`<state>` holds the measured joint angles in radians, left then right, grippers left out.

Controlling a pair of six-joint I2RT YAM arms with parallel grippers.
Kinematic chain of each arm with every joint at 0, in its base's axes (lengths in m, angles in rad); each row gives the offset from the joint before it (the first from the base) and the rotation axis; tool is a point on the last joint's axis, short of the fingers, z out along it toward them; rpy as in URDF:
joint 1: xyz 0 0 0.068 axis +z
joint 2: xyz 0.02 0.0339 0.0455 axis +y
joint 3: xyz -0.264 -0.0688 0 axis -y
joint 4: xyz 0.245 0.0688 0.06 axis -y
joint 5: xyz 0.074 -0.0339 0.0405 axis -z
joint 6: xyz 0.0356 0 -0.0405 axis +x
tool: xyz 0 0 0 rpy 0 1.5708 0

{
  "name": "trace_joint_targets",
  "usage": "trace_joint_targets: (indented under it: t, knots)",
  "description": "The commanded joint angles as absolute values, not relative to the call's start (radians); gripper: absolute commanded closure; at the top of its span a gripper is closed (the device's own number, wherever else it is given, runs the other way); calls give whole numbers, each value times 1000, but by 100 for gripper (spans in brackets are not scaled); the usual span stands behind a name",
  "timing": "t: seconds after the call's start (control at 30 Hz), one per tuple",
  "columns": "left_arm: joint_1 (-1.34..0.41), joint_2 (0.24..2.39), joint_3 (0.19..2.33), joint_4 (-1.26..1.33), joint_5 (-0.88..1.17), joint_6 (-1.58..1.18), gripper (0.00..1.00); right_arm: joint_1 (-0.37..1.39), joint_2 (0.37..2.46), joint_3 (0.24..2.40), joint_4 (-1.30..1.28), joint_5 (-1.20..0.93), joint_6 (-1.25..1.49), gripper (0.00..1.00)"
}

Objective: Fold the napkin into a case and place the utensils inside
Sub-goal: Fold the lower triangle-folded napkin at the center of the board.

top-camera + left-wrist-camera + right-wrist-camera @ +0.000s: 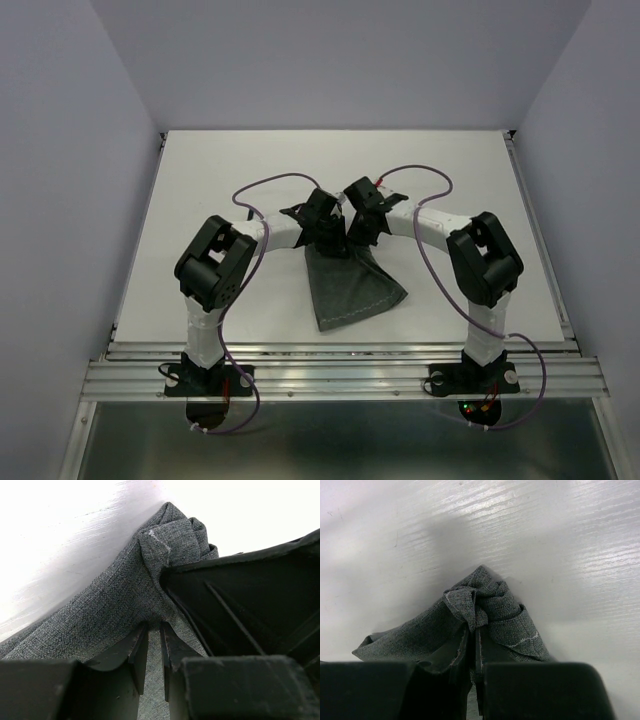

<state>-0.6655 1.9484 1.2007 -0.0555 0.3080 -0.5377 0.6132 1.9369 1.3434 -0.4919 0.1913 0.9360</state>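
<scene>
Left gripper [154, 630] first: its two black fingers [136, 652] are drawn almost together, only a thin slit between them, and they pinch a fold of the dark grey-green woven cloth napkin [350, 290]. Right gripper [474, 637] now, same story: its jaws are nearly closed, clamped on a crumpled knot of that cloth just past the fingertips.

Seen from above, the two grippers meet head to head over the middle of the table, close enough to be nearly touching, both biting the same bunched far end of the napkin. In the left wrist view a big black ribbed housing [250, 610] crowds the right side, pressed against the cloth; it is probably the other gripper's body, though the view is too close to be sure.

From that gathered point the napkin fans out wide toward the arms' bases, its broad near end lying flat on the white table surface [450, 180]. A thin, light stitched line [522, 641] runs along the hem where it wraps over the knot. Purple cables [268, 185] loop above each white-sleeved arm.
</scene>
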Motion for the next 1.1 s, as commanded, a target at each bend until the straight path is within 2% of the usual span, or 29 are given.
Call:
trace_joint_targets:
  t: [0.0, 0.4, 0.77, 1.0, 1.07]
  knots:
    - [-675, 1956, 1167, -124, 302, -497, 72, 637, 1971, 1420, -558, 278, 1000, 99]
    - [-664, 1945, 1158, -118, 298, -489, 72, 666, 1956, 1436, -604, 362, 1071, 99]
    - [-658, 1795, 1100, -112, 267, -520, 71, 675, 2005, 1394, -598, 396, 1117, 99]
    - [-658, 1651, 987, -54, 264, -609, 62, 675, 2019, 1411, -604, 411, 1117, 99]
    - [-657, 1606, 953, -8, 285, -656, 54, 675, 2034, 1433, -620, 414, 1123, 99]
